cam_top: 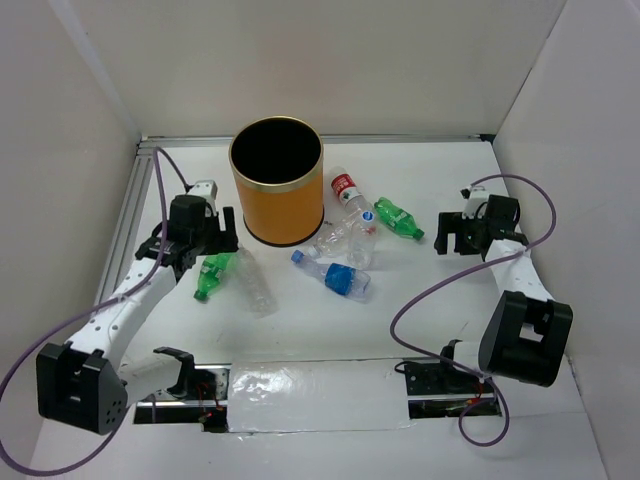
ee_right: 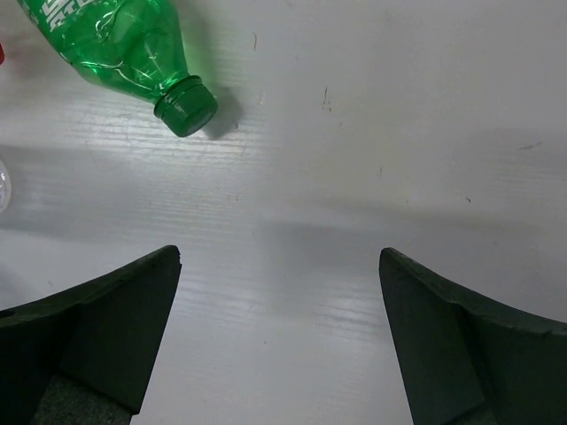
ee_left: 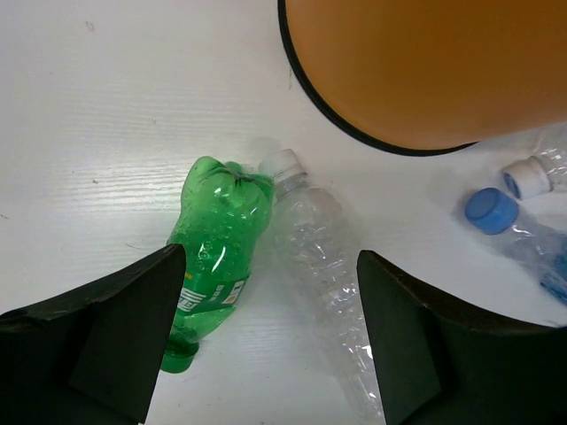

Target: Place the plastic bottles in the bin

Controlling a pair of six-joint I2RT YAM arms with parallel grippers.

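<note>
White walls enclose a white surface (cam_top: 430,165). The bin (cam_top: 276,185) stands upright at the rear centre, mouth up, so that bottles can be dropped in from above. Its black interior hides the bottom, so its contents cannot be confirmed. One clear bottle stands upright; the other visible bottles lie on their sides on the surface near the bin.

The left jaws stand wide apart and empty above a green bottle (ee_left: 217,248) and a clear bottle (ee_left: 323,266), which lie touching. This pose probably prepares a grasp of one of them.

The right jaws also stand wide apart and empty, over bare surface near a second green bottle (ee_right: 124,49) that is cut off at the frame edge.

Crumpled bottles (cam_top: 350,240) overlap to the right of the bin, and their count is hard to make out.
</note>
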